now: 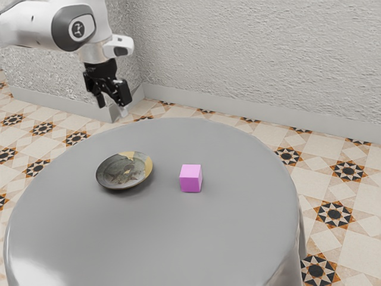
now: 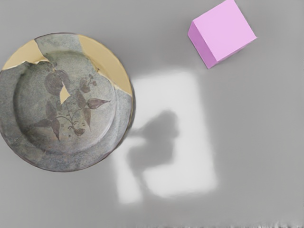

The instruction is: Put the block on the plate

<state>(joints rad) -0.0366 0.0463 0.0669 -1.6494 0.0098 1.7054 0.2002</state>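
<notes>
Grey and smooth, the round tabletop (image 1: 149, 244) spread out nearest to me, with a pale sheen on its near edge, over at the exterior view's left. Farther in sat the block (image 1: 190, 179), a pink-violet cube with its top face lighter than its sides. It rested flat on the tabletop, off the plate (image 1: 123, 173), with a strip of bare grey between the two. The plate lay towards the exterior view's left from it, shallow and round, mostly dark grey-green, with sandy yellow patches at the rim. The wrist view gave me its decoration: brownish leaves and flowers on thin stems. There too, a bright patch of light (image 2: 194, 166) fell on the tabletop close by the plate, with a soft dark shadow (image 2: 159, 142) inside it.

Beyond the plate, at the tabletop's far side, the black pincer (image 1: 113, 105) hung in the air, released, its fingers standing apart with nothing between them. The white arm (image 1: 36, 27) reached in above it from the exterior view's upper left. Behind all this ran the tiled floor (image 1: 330, 241), patterned with dark, orange-edged stars, then a light grey skirting (image 1: 238, 113) and the rough, whitish wall (image 1: 250, 53).
</notes>
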